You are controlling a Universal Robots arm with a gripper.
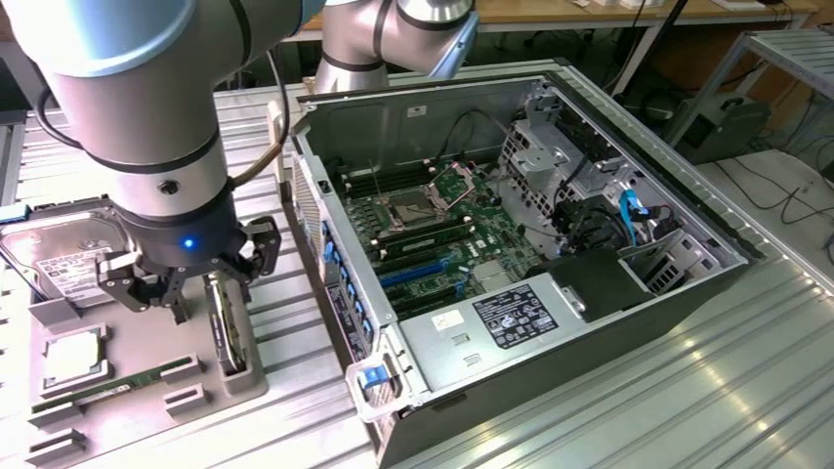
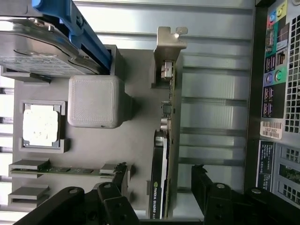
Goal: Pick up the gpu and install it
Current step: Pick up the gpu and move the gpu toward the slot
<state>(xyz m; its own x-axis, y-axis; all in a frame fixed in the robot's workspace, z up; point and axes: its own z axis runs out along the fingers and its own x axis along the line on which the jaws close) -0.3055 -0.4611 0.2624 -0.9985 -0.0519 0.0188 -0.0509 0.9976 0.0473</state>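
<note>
The pincer (image 2: 160, 171) stands open, one finger either side of the upright gpu (image 2: 167, 117). Its edge label reads "NVIDIA QUADRO".

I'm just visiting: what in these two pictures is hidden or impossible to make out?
- gpu: fan face unseen; both views catch it nearly edge-on.
- hard drive: partly hidden behind the arm, exterior view.
- case label: print too small to read, exterior view.

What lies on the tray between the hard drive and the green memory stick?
A square silver chip sits between the hard drive and the memory stick; the exterior view shows it plainly.
</note>
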